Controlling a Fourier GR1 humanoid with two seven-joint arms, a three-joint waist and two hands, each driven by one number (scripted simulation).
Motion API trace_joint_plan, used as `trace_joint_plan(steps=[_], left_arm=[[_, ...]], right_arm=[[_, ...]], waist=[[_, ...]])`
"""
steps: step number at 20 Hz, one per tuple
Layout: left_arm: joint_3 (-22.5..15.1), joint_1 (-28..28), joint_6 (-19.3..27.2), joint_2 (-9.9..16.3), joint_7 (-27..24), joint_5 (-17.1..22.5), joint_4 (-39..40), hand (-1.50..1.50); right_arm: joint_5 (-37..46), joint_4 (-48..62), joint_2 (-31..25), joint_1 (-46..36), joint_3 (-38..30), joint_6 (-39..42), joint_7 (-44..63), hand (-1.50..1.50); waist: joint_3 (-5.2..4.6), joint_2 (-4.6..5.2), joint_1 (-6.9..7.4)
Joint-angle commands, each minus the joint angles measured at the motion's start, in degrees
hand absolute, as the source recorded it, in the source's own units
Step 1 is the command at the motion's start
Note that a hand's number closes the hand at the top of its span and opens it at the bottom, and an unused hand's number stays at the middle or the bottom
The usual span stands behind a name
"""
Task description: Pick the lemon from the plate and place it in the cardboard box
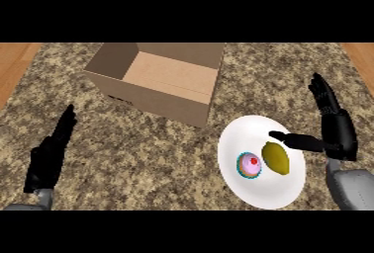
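In the head view I see my right robot hand (337,129) standing at the plate's (257,190) right rim, fingers straight, thumb over the plate just above the lemon (276,158). It holds nothing. My left robot hand (50,155) rests open at the left of the table (146,158). The box (157,81) stands behind, open.

**No legible writing in view**

Nothing here can be read; the cardboard box (157,81) shows plain brown walls, with only a small dark smudge on its near side, too blurred to tell whether it is print; the white plate (252,190) bears no mark or brand; the speckled tabletop (146,153) carries no label, number or sign.
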Motion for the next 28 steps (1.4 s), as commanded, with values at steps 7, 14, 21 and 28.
trace_joint_plan(steps=[7,14,21,28], left_arm=[[-1.7,-1.3,1.0,-1.9,1.2,-2.4,0.8,0.0],[-1.0,0.2,-0.2,-1.4,-0.3,-2.4,1.0,0.0],[-0.4,-1.6,-0.1,-4.4,-0.7,-4.4,2.8,0.0],[2.1,4.0,-3.2,-4.2,-1.0,-5.4,-2.0,0.0]], right_arm=[[13.7,-5.0,-21.4,1.9,9.3,14.4,15.9,-1.5],[14.6,-13.6,-28.4,-0.6,16.1,30.6,31.8,-1.5],[17.1,-21.3,-20.3,-1.9,18.7,34.1,48.6,-1.5],[25.1,-16.5,-14.5,-0.2,15.9,35.2,47.6,-1.5]], waist=[[-0.26,-0.23,-0.5],[-0.2,-0.23,0.24],[-0.08,-0.06,0.34],[-0.04,-0.07,0.6]])
